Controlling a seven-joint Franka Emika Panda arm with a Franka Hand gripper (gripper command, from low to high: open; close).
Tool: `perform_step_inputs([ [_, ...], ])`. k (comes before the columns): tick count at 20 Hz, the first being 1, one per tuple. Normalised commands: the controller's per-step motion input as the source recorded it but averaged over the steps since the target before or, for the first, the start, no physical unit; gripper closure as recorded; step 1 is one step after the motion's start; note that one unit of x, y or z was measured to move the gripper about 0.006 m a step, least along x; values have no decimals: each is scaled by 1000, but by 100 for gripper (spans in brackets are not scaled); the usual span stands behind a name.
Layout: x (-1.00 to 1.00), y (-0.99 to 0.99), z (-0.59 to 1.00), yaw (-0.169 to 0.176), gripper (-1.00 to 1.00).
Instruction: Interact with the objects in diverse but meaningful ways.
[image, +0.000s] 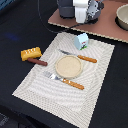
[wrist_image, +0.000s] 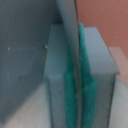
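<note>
On the striped placemat: a tan plate sat in the middle, with an orange-handled knife on its far side and an orange-handled fork on its near side.
Carton: the white-and-light-blue carton stood upright near the mat's far edge, just beyond the knife's blade.
Bread and sausage: the yellow bread loaf lay on the dark table off the mat's edge at the exterior view's left, with the brown sausage just beside it on the near side.
Gripper: the gripper hung above the pink board at the far end, well apart from the carton; its fingers (hidden under the body in the exterior view) were closed.
Wrist view: a blurred grey block with teal strips and a dark vertical edge filled it; what it was could not be told.
Bowl: a pale bowl sat on the board at the exterior view's right.
Risk, carton: tall and light by the look of it, it would likely tip if a finger struck its roof or side instead of straddling it.
Risk, cutlery: a descent short of the carton could catch the knife and drag it against the plate.
Risk, sausage: round, it would probably roll away if nudged.
</note>
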Motion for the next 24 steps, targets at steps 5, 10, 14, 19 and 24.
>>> perform_step_inputs([
  [5, 594, 333, 345, -16, 100],
  [10, 806, 134, 562, -53, 100],
  [14, 681, 145, 378, -54, 100],
  [19, 203, 249, 22, 15, 100],
  [24, -36, 348, -38, 69, 100],
])
